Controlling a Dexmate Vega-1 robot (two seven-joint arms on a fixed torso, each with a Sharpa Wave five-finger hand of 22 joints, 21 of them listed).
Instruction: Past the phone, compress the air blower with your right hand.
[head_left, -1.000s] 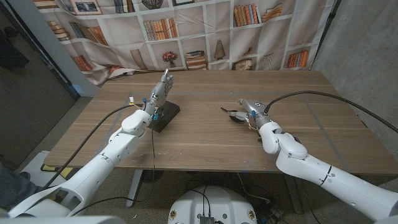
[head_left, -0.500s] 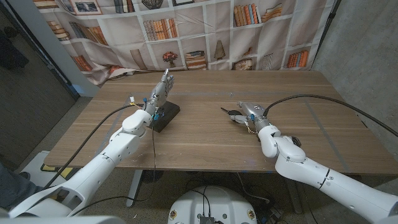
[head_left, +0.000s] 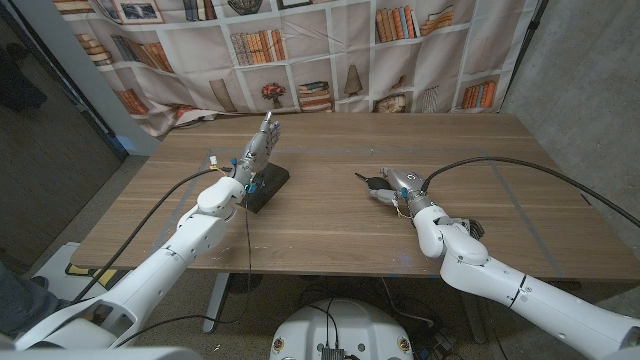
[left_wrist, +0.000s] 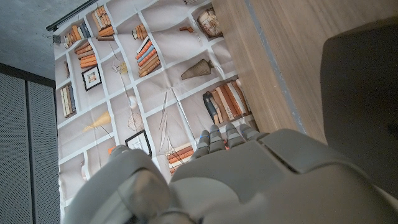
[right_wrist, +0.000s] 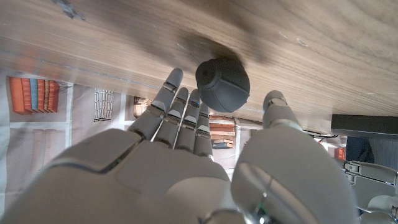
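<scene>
The air blower (head_left: 373, 183) is a small dark rubber bulb lying on the wooden table (head_left: 330, 225), its thin nozzle pointing toward the phone. My right hand (head_left: 401, 187) sits just to the right of it. In the right wrist view the bulb (right_wrist: 222, 84) lies between my spread fingers (right_wrist: 180, 106) and thumb, with a gap on both sides. The phone (head_left: 266, 188) is a dark slab on the table's left half. My left hand (head_left: 257, 146) stands upright over the phone's far end with straight fingers, holding nothing.
A bookshelf-print curtain (head_left: 300, 60) hangs behind the table's far edge. Black cables (head_left: 520, 165) run from both arms across the tabletop. The phone's dark edge (right_wrist: 364, 123) and my left hand (right_wrist: 372, 171) appear in the right wrist view beyond the blower.
My right hand has dropped slightly toward the table beside the blower. The left arm and the phone have not moved.
</scene>
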